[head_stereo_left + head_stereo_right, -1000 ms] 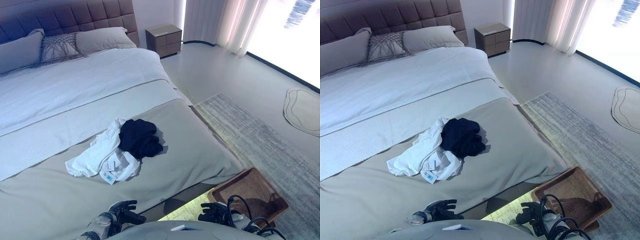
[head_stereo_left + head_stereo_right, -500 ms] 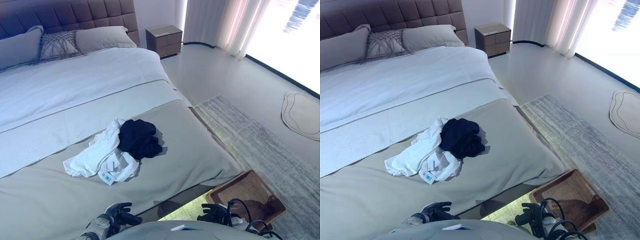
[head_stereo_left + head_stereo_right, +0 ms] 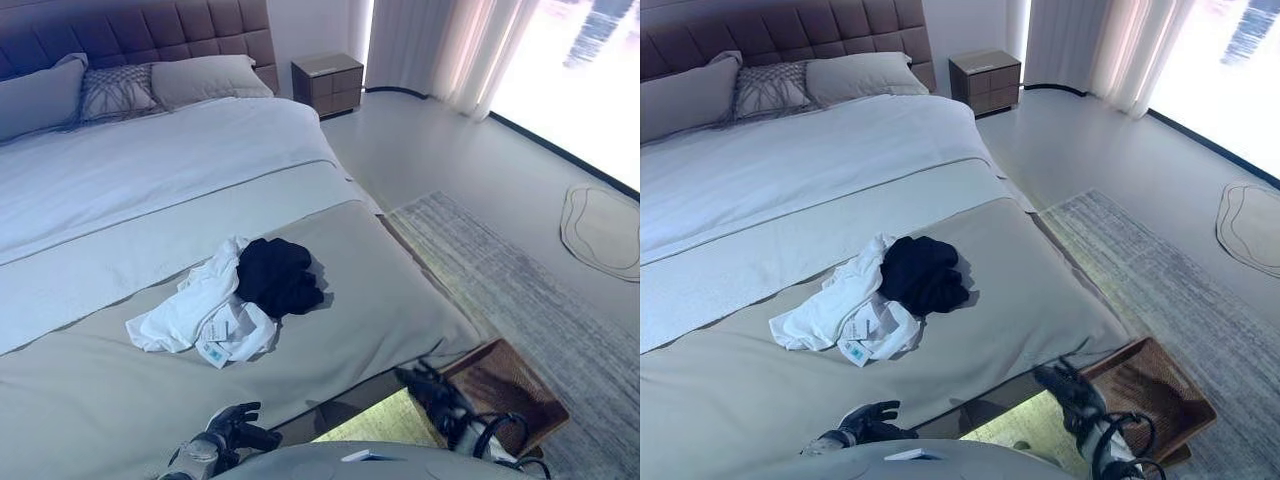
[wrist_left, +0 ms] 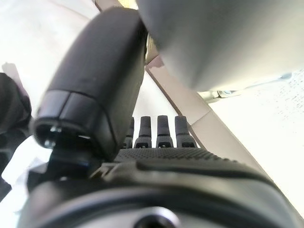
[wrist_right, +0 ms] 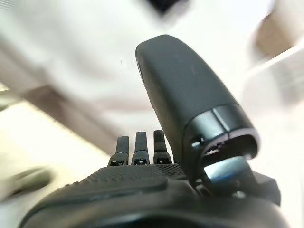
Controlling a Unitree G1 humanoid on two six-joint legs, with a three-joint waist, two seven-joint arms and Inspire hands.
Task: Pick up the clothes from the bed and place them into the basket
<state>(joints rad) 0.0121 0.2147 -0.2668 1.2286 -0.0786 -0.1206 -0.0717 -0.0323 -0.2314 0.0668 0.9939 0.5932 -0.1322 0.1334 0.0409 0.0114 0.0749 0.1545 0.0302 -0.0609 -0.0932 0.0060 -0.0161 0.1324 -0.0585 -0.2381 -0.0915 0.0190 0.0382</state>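
Note:
A white garment [image 3: 200, 312] with a paper tag lies crumpled on the grey bedspread [image 3: 120, 400], and a dark garment [image 3: 276, 277] lies against its right side. A brown wicker basket [image 3: 510, 390] stands on the floor at the bed's foot corner. My left hand [image 3: 232, 428] is low at the bed's near edge, fingers relaxed and empty; it also shows in the left wrist view [image 4: 161, 133]. My right hand [image 3: 432, 389] is raised with straight fingers between the bed corner and the basket, empty; it also shows in the right wrist view [image 5: 137, 147].
Pillows [image 3: 205, 78] lie against the padded headboard. A wooden nightstand [image 3: 327, 80] stands right of the bed. A grey rug [image 3: 520, 290] covers the floor on the right, with curtains [image 3: 440, 45] and a bright window beyond.
My right hand has risen from low by the basket and reached forward toward the bed corner. The left hand has barely moved. The clothes lie as before.

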